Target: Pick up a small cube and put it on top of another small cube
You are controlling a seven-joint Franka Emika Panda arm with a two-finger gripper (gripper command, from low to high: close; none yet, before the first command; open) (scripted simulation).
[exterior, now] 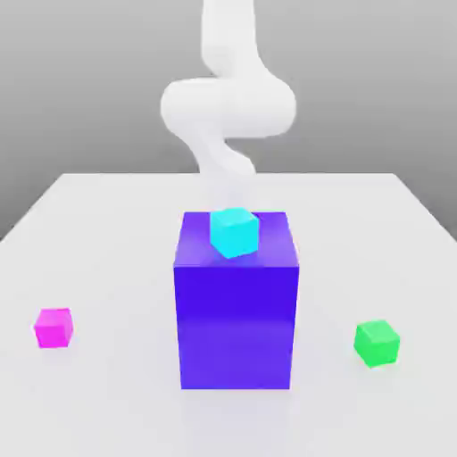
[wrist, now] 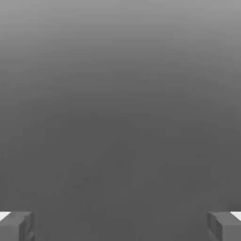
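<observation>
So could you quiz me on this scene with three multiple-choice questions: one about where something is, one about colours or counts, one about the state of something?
1. Where is the cyan cube?
A. on top of the blue-purple block
B. on the table beside the magenta cube
C. stacked on the green cube

2. How many small cubes are there?
A. two
B. three
C. five

3. How do the gripper jaws stand?
A. shut on the magenta cube
B. shut on nothing
C. open, holding nothing

Answers:
1 A: it rests on the block's top face.
2 B: cyan, magenta and green.
3 C: in the hand view the fingertips sit far apart with nothing between them.
</observation>
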